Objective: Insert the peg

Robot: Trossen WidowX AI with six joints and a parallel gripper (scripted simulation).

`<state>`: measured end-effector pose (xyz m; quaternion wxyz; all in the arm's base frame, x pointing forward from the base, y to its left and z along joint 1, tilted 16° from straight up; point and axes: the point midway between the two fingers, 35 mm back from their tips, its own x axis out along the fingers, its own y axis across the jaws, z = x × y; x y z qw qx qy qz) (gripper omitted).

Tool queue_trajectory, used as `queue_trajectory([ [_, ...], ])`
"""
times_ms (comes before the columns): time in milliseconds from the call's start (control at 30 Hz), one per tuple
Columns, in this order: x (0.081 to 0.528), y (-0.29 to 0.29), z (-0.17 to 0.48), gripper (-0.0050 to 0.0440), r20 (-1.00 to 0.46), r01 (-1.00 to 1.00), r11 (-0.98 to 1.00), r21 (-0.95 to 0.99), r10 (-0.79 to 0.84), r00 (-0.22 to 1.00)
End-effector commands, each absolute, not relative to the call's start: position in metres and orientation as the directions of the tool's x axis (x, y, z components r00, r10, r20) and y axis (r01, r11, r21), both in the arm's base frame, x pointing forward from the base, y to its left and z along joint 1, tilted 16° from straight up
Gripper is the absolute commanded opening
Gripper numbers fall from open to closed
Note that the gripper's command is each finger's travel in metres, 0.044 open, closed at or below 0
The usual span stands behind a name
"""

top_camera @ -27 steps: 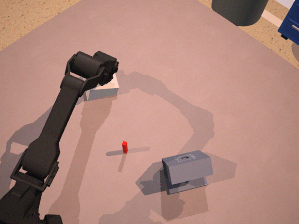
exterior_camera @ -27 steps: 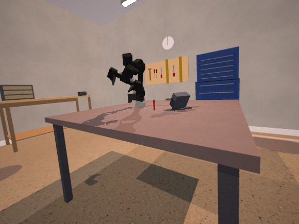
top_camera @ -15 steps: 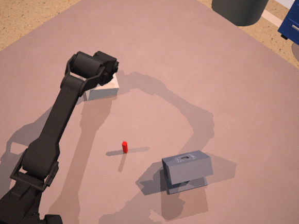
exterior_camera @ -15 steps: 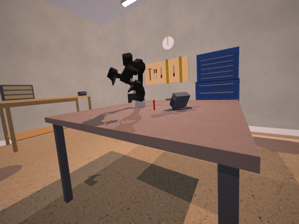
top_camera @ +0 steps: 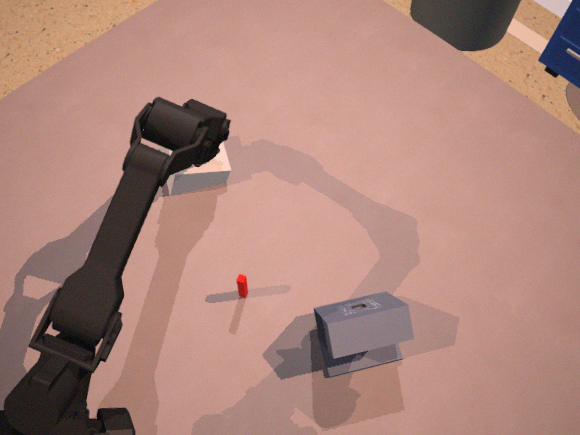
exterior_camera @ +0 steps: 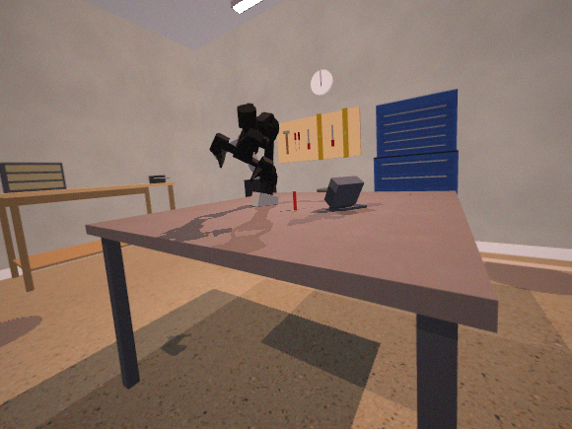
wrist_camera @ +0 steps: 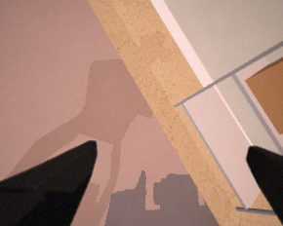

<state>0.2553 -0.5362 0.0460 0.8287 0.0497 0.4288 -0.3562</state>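
Upright, a square red peg (top_camera: 242, 286).

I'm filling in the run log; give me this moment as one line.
gripper: open, empty, raised | peg: upright on table, untouched | sloped panel: hole vacant | phase: pre-grasp

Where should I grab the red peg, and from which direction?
Grip the red peg near its upper half, descending from above with the open gripper straddling two opposite flat sides. It stands upright and alone on the table, so a top-down approach looks unobstructed.
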Motion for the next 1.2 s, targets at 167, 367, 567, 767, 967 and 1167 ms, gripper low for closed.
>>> queue_trajectory([
  [167, 0.276, -0.488, 0.077, 0.0440, -0.779, 0.509, 0.829, -0.232, -0.472, 0.413],
  [367, 0.283, -0.454, 0.078, 0.0440, -0.821, 0.420, 0.882, -0.214, -0.396, 0.412],
  [567, 0.287, -0.411, 0.080, 0.0440, -0.864, 0.307, 0.934, -0.183, -0.302, 0.403],
  [767, 0.288, -0.383, 0.081, 0.0440, -0.889, 0.230, 0.960, -0.157, -0.239, 0.391],
  [967, 0.286, -0.339, 0.083, 0.0440, -0.919, 0.113, 0.987, -0.111, -0.145, 0.365],
  [1167, 0.280, -0.296, 0.085, 0.0440, -0.942, -0.005, 0.998, -0.056, -0.051, 0.331],
])
